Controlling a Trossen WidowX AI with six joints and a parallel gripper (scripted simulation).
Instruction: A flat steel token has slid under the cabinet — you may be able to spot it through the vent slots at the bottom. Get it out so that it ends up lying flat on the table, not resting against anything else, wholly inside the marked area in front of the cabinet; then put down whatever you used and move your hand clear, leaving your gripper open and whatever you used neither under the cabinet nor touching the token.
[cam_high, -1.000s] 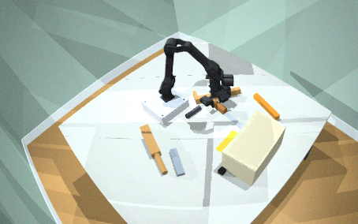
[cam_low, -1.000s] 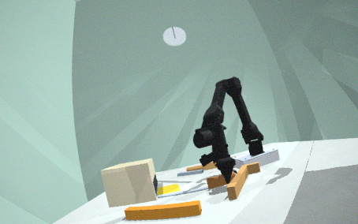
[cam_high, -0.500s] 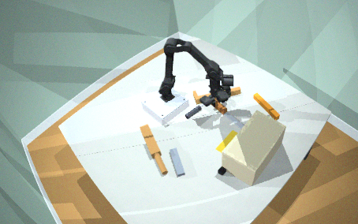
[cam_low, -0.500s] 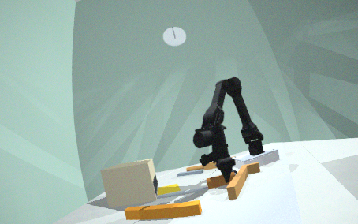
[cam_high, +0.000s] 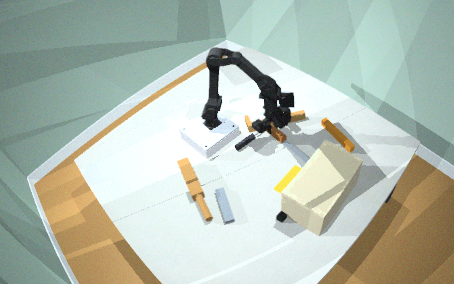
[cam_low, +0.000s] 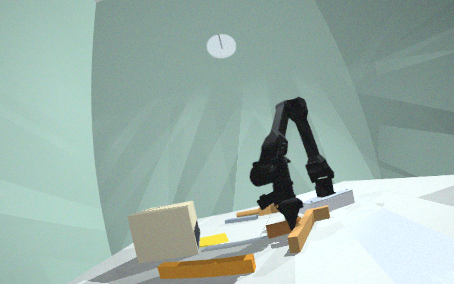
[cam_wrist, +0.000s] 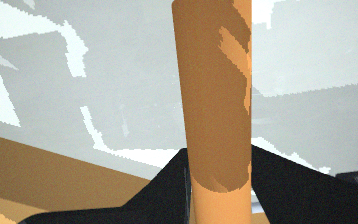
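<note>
In the overhead view, the black gripper (cam_high: 272, 129) (cam_low: 292, 226) (cam_wrist: 214, 152) points down low over the white table (cam_high: 150, 195) (cam_low: 350, 250) (cam_wrist: 125, 75), its two fingers clamped on a rounded orange rod (cam_wrist: 217, 100). Orange block-like pieces (cam_high: 278, 133) (cam_low: 301, 236) lie around the fingertips; which of them joins the held rod, I cannot tell.

Overhead, with the gripper as the clock's centre: just beside it at 8 o'clock lies a short black cylinder (cam_high: 245, 142). Between 4 and 5 o'clock, a thin pale grey-blue strip (cam_high: 298, 153) (cam_low: 235, 243) runs toward the boxy cream cabinet (cam_high: 320, 185) (cam_low: 165, 232). The yellow marked area (cam_high: 287, 179) (cam_low: 214, 240) is at 5 o'clock, in front of the cabinet. A small black piece (cam_high: 281, 216) sits at 6 o'clock, near the cabinet's corner. The steel token cannot be made out in any view, so its exact place is unclear.

At 3 o'clock, a straight orange bar (cam_high: 338, 134) (cam_low: 206, 267) lies apart from the gripper. At 7 o'clock is a flat grey-blue bar (cam_high: 224, 205) (cam_low: 241, 219); beside it, at 8 o'clock, an orange paddle-shaped piece with a round handle (cam_high: 191, 179). The arm's white base plate (cam_high: 207, 149) (cam_low: 342, 199) is at 9 o'clock.
</note>
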